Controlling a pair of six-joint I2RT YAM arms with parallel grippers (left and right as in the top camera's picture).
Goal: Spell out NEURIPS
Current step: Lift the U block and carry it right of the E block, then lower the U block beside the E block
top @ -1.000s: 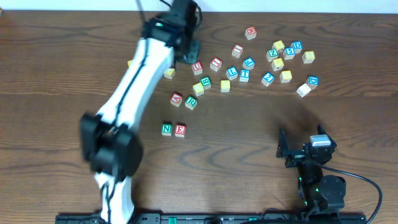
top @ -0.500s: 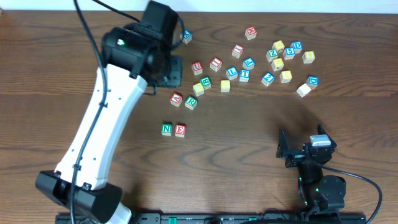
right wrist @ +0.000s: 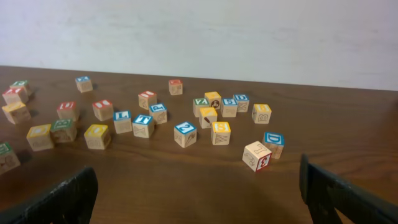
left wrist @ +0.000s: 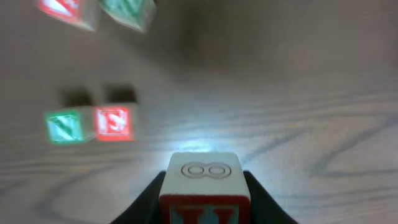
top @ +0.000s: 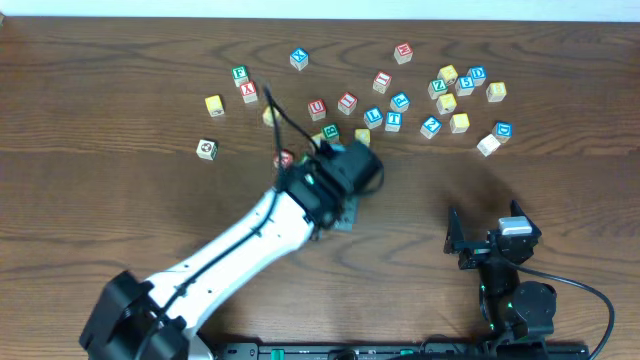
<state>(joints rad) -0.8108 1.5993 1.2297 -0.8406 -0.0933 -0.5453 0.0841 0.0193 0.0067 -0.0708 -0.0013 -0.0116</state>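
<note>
My left gripper [left wrist: 205, 214] is shut on a wooden cube [left wrist: 205, 186]. The cube's top face carries an engraved 8, and its red-framed front face shows a red letter that looks like U. It hangs just above the table, to the right of and nearer than the green N cube [left wrist: 64, 126] and the red E cube [left wrist: 114, 122], which stand side by side. Seen from overhead, the left gripper [top: 338, 212] and its arm cover that pair. My right gripper [right wrist: 199, 193] stands open with nothing between its fingers, low at the front right [top: 487, 240].
Many loose lettered cubes lie across the back of the table: a group around [top: 395, 118], more at the back right [top: 460, 85], and a few at the back left [top: 240, 75]. A white cube marked 3 [right wrist: 257, 155] lies nearest the right gripper.
The left arm has swung from the back of the table toward the front middle, carrying the cube, and now covers the N and E pair. The right arm has not moved.
</note>
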